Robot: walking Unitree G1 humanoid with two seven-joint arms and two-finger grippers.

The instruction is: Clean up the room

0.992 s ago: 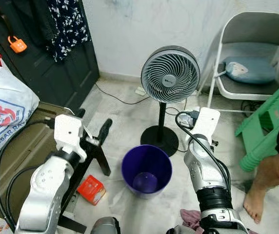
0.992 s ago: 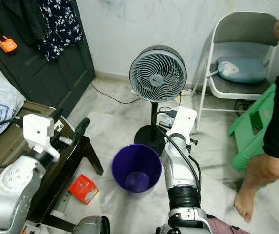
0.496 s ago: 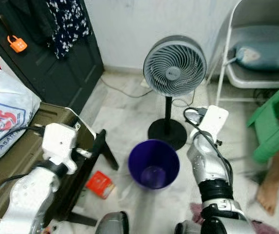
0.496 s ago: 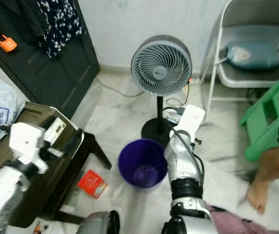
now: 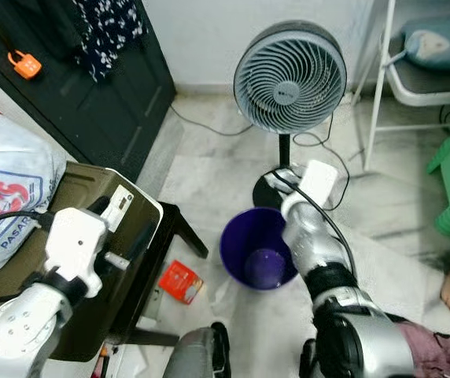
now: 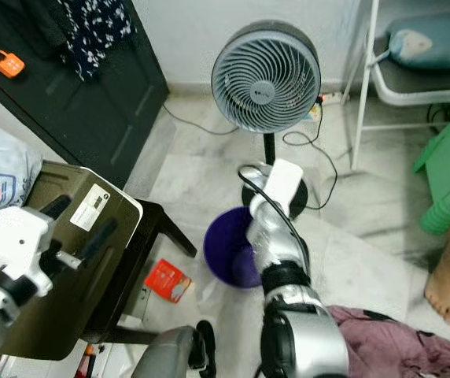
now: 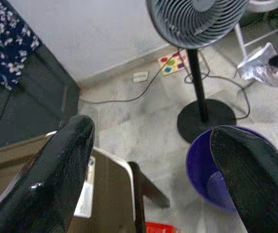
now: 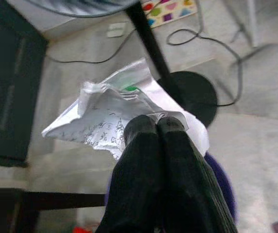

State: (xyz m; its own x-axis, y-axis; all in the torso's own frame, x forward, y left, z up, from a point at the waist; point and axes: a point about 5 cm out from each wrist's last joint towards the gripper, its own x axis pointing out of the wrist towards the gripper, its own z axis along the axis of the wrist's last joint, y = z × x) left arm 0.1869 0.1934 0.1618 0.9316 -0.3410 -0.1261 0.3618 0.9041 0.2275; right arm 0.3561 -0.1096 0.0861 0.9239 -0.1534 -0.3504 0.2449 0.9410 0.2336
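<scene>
right pincer (image 8: 156,127): clamped on crumpled wrapper (image 8: 110,119), apparently above purple bin's (image 5: 248,248) rim | left pincer (image 7: 148,165): 2 fingers apart, holding nothing, over dark surface (image 5: 44,268) | red packet (image 5: 179,281): on floor

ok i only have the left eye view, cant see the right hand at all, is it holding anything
Observer: Yes. The right hand is shut on a crumpled silver wrapper.
Operator: where is it relative to the bin
Observer: The wrapper hangs just beyond the purple bin's far rim, beside the fan stand.
Operator: and the left hand
Observer: The left hand is open and holds nothing, raised over the dark side table.
</scene>
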